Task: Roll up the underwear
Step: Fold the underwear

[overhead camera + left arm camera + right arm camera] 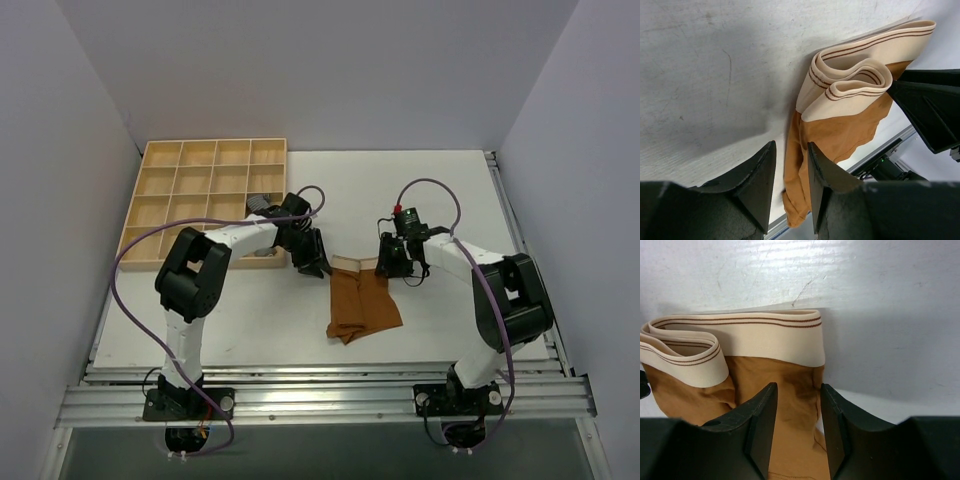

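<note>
The underwear (pixel 362 305) lies flat on the table (pixel 450 190), just off the near right corner of the wooden tray (pixel 215 142), with one corner of its pale band (pixel 350 264) looped over. The left gripper (pixel 312 262) sits at the band's tray-side corner and the right gripper (pixel 390 265) at the corner away from the tray. Both jaws stand apart, clamping nothing. The roll looks barely begun; each gripper probably needs to pinch its corner, then turn the band over evenly.
</note>
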Controlling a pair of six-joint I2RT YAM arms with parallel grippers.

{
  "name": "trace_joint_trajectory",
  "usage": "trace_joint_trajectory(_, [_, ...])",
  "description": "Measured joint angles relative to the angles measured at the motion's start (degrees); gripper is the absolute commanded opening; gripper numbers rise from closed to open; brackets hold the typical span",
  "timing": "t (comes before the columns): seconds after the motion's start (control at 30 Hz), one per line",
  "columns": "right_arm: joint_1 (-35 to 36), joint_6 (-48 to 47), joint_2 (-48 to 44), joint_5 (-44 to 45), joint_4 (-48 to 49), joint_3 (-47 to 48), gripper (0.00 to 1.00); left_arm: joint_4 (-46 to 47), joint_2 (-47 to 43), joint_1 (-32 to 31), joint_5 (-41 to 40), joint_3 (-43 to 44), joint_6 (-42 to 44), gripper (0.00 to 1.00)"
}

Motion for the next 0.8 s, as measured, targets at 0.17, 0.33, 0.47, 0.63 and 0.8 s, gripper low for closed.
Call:
trace_joint_trajectory(0.17, [-0.68,0.17,0.02,1.2,-0.24,2.38,0.39,-0.59,0.31,0.2,-0.39,2.47,0.33,0.41])
trace_joint_trajectory(0.33, [-1.29,0.2,0.11,1.29,0.59,3.63,0.4,-0.5,0.92,0.55,-0.46,4.76,0.68,0.41])
trace_joint_trajectory(0.47, [-1.6,0.17,1.33,1.25,0.7,3.85,0.38,-0.44,2.62,0.63,-0.5,5.42,0.66,0.4])
trace_joint_trajectory(0.63, [-1.66,0.15,3.3,1.14,1.03,3.89,0.37,-0.52,4.83,0.66,-0.57,5.44,0.66,0.39])
trace_joint_trajectory(0.8, [-1.97,0.11,4.04,0.79,1.27,3.98,0.36,-0.52,5.25,0.68,-0.57,5.46,0.66,0.37])
